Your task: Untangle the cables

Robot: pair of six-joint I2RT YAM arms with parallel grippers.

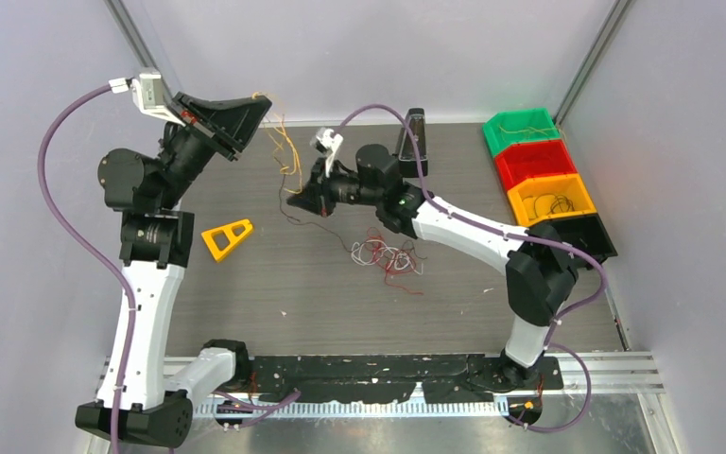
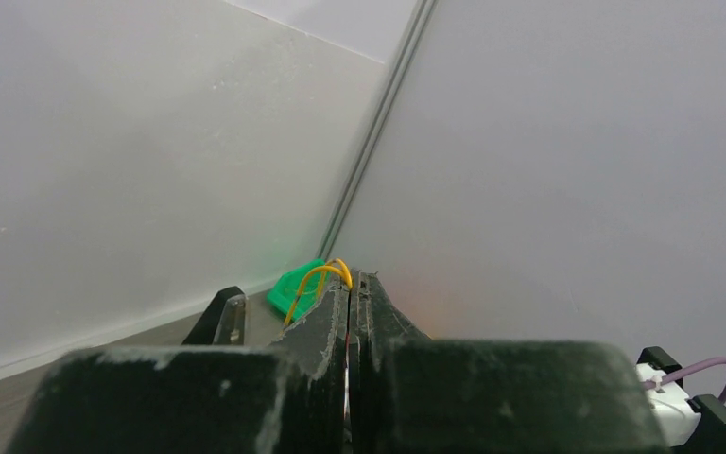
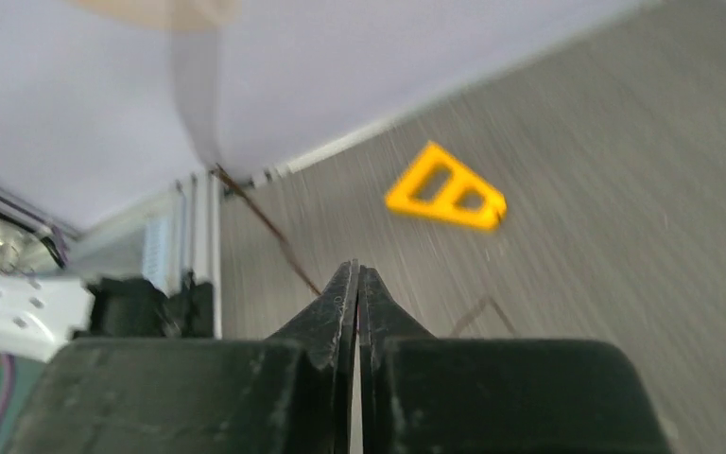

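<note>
Cables first: yellow strands [image 1: 284, 144] dangled in thin curls from my left pincer [image 1: 263, 106], which was clamped shut on them, raised near the back wall. A red-and-white tangle [image 1: 388, 255] lay mid-table. My right pincer [image 1: 295, 202] was closed too. A dark brown strand [image 3: 265, 222] ran to its tips, though blur hid whether it was pinched. The table [image 1: 340, 303] was grey wood-grain, and the walls [image 1: 359, 47] were pale.

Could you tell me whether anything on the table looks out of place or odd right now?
A yellow triangular frame lies flat on the table, far from the bins, while a black oblong object stands upright at the back. The cable tangle lies knotted mid-table.
</note>
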